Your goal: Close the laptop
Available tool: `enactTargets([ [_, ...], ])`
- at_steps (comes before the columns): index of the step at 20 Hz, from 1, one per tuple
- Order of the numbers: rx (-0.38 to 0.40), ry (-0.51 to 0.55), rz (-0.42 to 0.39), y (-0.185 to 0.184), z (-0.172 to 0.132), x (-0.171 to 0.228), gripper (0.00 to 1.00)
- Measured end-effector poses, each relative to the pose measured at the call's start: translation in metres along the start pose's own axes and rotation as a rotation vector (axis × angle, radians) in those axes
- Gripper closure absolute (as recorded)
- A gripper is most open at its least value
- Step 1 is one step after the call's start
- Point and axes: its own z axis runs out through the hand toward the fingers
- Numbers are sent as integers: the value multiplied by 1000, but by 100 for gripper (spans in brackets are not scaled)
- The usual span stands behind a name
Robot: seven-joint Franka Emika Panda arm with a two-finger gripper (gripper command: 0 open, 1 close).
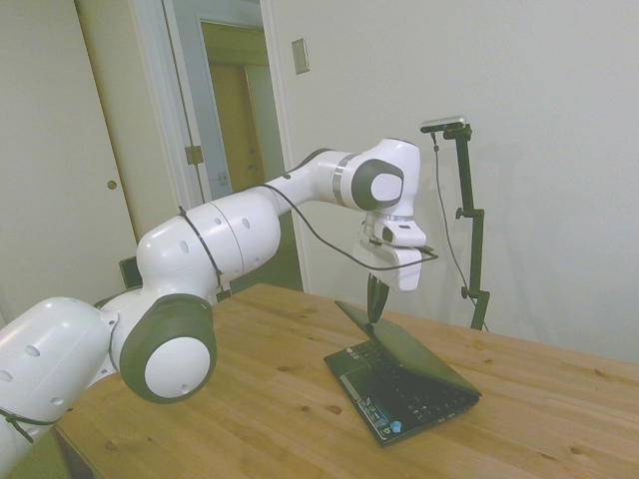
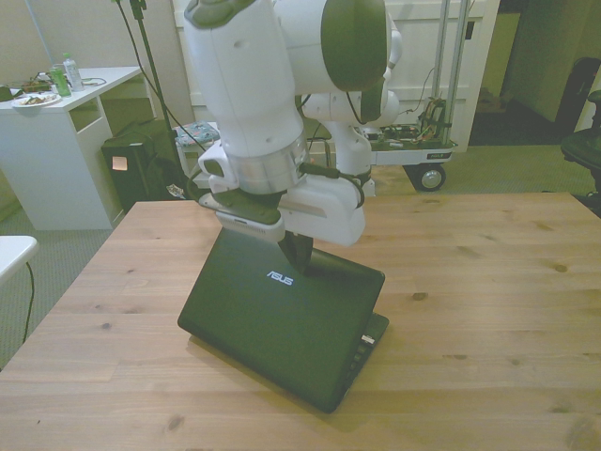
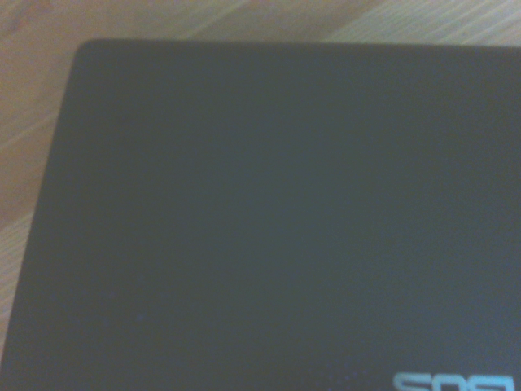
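The laptop [image 1: 419, 361] is a small black netbook on the wooden table [image 1: 260, 399], its lid lowered well over the keyboard but still ajar. In the front view the lid's back with a silver logo [image 2: 280, 276] faces the camera, and a strip of keyboard shows at the right corner. My gripper [image 1: 376, 297] points straight down with its dark fingers together, shut on nothing, tips resting on the lid's back near its upper edge [image 2: 298, 252]. The wrist view is filled by the lid's dark back [image 3: 260, 212].
Bare table [image 2: 488, 282] lies all around the laptop. Off the table, a white desk [image 2: 66, 103] with a plate and a can stands at the front view's left, and a wheeled cart [image 2: 423, 141] sits behind the robot.
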Motion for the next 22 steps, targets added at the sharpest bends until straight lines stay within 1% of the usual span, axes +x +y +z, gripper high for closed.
enactTargets([
  [7,-86,-72,-25,-31,85,4,100],
  [8,-84,-72,-33,-33,86,1,100],
  [10,-40,-47,-59,-41,78,-8,100],
  [12,9,-14,-97,-51,68,-20,100],
  [13,34,6,-123,-54,58,-31,100],
  [15,80,45,-172,-57,26,-62,100],
  [18,142,107,-245,-53,-29,-122,100],
  [22,181,166,-338,-32,-91,-208,100],
])
